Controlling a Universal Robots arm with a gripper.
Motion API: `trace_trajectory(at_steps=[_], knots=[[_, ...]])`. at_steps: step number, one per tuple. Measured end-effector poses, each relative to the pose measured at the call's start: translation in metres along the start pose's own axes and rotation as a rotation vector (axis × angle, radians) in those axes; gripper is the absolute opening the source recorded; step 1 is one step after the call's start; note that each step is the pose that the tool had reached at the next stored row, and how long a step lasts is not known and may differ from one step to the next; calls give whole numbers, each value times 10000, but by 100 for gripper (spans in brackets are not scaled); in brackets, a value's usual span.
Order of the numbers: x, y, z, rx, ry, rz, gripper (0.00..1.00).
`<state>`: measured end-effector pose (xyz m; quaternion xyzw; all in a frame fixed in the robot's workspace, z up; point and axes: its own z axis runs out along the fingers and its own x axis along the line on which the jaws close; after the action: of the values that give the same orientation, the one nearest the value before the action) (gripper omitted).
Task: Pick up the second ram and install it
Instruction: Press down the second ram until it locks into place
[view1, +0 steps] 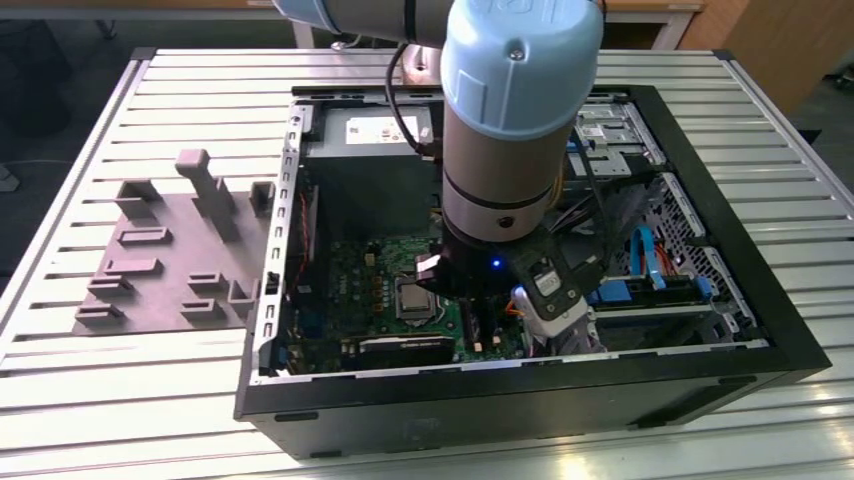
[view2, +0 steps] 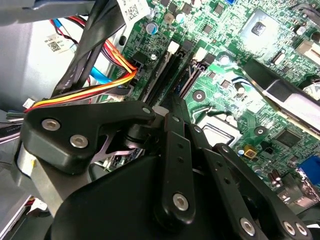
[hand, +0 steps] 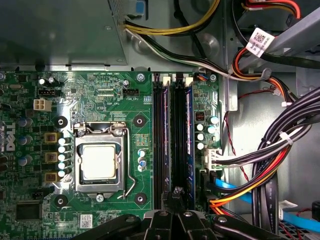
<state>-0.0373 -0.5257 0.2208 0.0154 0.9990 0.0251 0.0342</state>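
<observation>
One open computer case (view1: 747, 345) lies on one slatted metal table (view1: 80, 400). Inside it sit one green motherboard (hand: 140, 102), one processor socket (hand: 98, 162) and one silver power-supply box (view1: 371, 127). One grey moulded holder (view1: 167, 250) rests on the table at the exterior view's left. One robot arm (view1: 514, 120) reaches into the case.

The arm (view1: 514, 110) blocks the middle of the motherboard (view1: 387, 285) in the exterior view, its upper end cut off by the frame. In both wrist views the gripper (hand: 176, 220) linkage covers the near ends of the memory slots (hand: 167, 135).
</observation>
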Motion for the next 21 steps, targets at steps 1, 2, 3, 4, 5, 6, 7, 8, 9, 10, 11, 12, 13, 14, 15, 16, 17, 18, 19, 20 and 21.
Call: trace_trajectory(at_steps=[1,2,3,4,5,6,7,8,9,10,11,12,13,14,15,16,17,18,19,20,21], knots=[[0,0,2,0,0,0,11],[0,-1,6,0,-1,-1,11],[1,-1,7,2,0,0,11],[1,-1,8,3,1,0,11],[1,-1,9,3,1,0,11],[1,-1,11,1,0,0,11],[1,-1,13,1,-1,0,11],[1,-2,15,2,0,0,11],[1,-2,17,1,0,0,11],[1,-2,18,1,1,1,11],[1,-2,18,0,1,1,11],[1,-2,19,-1,0,1,11],[1,-2,19,-1,0,0,11],[1,-2,20,-1,0,0,11],[1,-2,20,-1,0,0,11],[1,-2,24,-5,-1,0,11],[2,-2,25,-5,-1,0,11],[1,-2,25,-4,-1,0,11],[2,-2,25,-4,0,0,11],[2,-2,25,-3,0,0,11],[1,-2,25,-3,0,0,11]])
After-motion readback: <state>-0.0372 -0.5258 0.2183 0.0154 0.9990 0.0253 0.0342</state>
